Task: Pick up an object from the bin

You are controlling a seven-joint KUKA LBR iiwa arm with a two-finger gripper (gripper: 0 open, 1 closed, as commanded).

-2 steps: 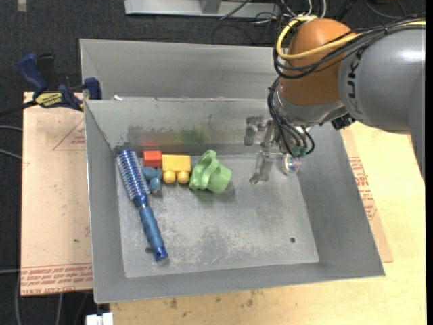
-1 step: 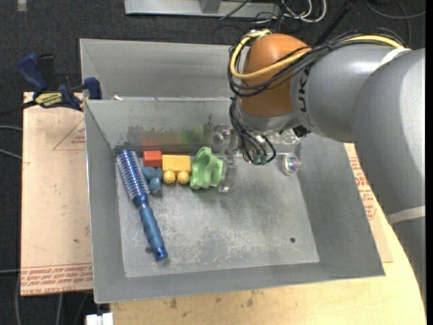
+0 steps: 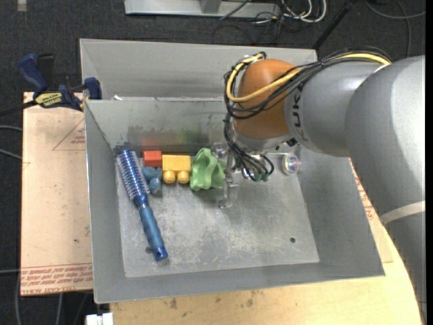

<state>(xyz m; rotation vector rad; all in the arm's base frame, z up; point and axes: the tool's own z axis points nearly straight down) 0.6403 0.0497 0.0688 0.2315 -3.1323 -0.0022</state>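
Hand (image 3: 226,185) just beside green toy (image 3: 201,170)

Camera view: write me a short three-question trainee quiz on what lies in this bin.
1. True or false: the blue hairbrush lies along the left side of the bin.
2. Fill in: in this view the orange block lies ____ of the yellow block.
3. Which thing is nearest the gripper? A) green crumpled thing B) blue hairbrush C) orange block
Key: 1 true; 2 left; 3 A.
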